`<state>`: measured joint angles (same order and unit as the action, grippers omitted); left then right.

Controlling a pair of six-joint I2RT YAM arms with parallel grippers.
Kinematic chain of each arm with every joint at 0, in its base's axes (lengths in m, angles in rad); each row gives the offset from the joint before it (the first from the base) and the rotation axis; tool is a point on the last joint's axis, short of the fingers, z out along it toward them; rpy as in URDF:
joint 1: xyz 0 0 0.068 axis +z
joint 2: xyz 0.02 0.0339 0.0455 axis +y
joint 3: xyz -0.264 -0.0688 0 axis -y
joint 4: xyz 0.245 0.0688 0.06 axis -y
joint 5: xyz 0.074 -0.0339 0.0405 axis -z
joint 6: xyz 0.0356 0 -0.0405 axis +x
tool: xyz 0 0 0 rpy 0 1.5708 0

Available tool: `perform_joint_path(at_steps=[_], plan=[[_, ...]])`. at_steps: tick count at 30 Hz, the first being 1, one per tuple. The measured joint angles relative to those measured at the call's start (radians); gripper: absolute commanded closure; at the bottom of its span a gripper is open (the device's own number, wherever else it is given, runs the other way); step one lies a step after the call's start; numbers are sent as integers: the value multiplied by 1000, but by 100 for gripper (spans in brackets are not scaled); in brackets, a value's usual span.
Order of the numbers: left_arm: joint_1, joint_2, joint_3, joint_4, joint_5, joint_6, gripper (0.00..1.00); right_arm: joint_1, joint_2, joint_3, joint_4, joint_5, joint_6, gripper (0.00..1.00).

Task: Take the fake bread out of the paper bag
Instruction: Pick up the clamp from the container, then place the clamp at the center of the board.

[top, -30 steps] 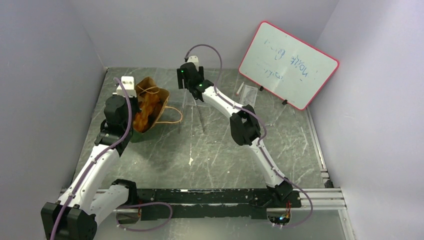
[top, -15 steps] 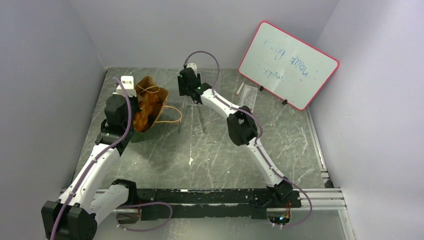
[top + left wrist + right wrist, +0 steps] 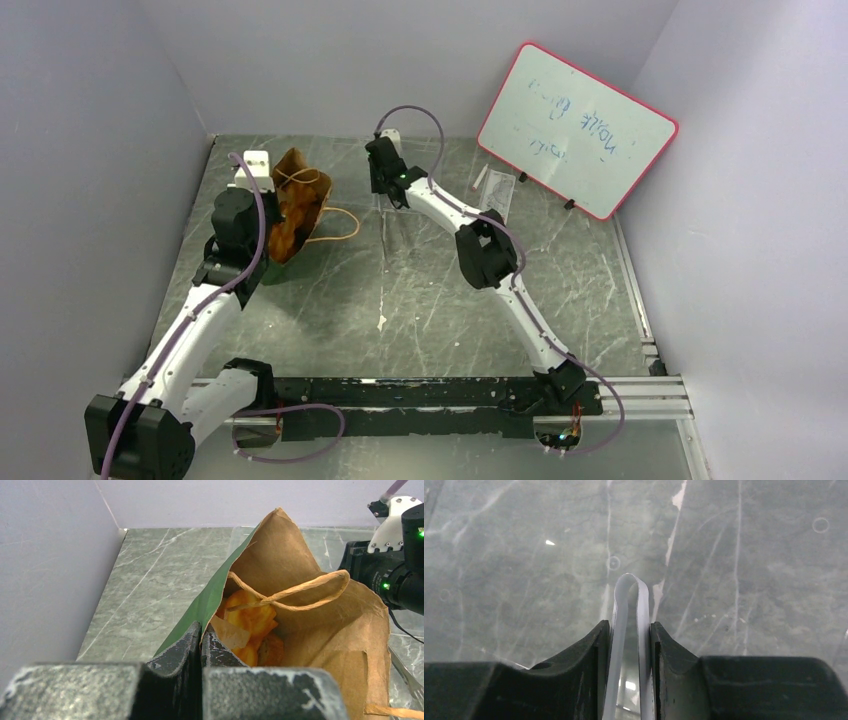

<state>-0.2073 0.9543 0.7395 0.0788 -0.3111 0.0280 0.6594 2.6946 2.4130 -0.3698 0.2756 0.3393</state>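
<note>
The paper bag (image 3: 300, 195), green outside and brown inside, stands tilted at the back left with its mouth open. Orange fake bread (image 3: 283, 230) fills it; in the left wrist view the fake bread (image 3: 250, 620) lies deep in the paper bag (image 3: 320, 625) under a cord handle (image 3: 300, 590). My left gripper (image 3: 201, 630) is shut on the bag's near green rim, and in the top view the left gripper (image 3: 262, 190) sits at the bag's left side. To the bag's right, my right gripper (image 3: 629, 625) is shut on pale tongs (image 3: 628, 587), fingers pressing both arms.
A pink-framed whiteboard (image 3: 575, 128) leans at the back right, with a small clear packet (image 3: 497, 188) in front of it. The bag's second cord handle (image 3: 340, 228) sticks out from the rim towards the right gripper (image 3: 392, 195). Grey walls close in on three sides.
The right gripper's jaws have closed onto the tongs and it has moved down towards the table. The bag has been drawn a little narrower and more upright. The left gripper stays shut.
</note>
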Motion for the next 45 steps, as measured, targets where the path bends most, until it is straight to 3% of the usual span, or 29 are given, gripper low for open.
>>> perform_joint_path(at_steps=[8,19,32,35,39,45], plan=[[0,2,8,-6,-1,-3,93,3,-106,-127,23,9,-34,80],[0,-3,43,-55,-2,-11,93,58,-488,-561,166,56,-88,81],[0,-21,72,-114,-3,-22,93,204,-817,-789,309,180,-133,86],[0,-21,72,-114,-13,-22,93,245,-893,-910,411,215,-159,85],[0,-28,72,-117,-28,-28,93,322,-1012,-1208,680,269,-225,85],[0,-37,72,-126,-47,-37,93,415,-1026,-1466,1050,344,-337,85]])
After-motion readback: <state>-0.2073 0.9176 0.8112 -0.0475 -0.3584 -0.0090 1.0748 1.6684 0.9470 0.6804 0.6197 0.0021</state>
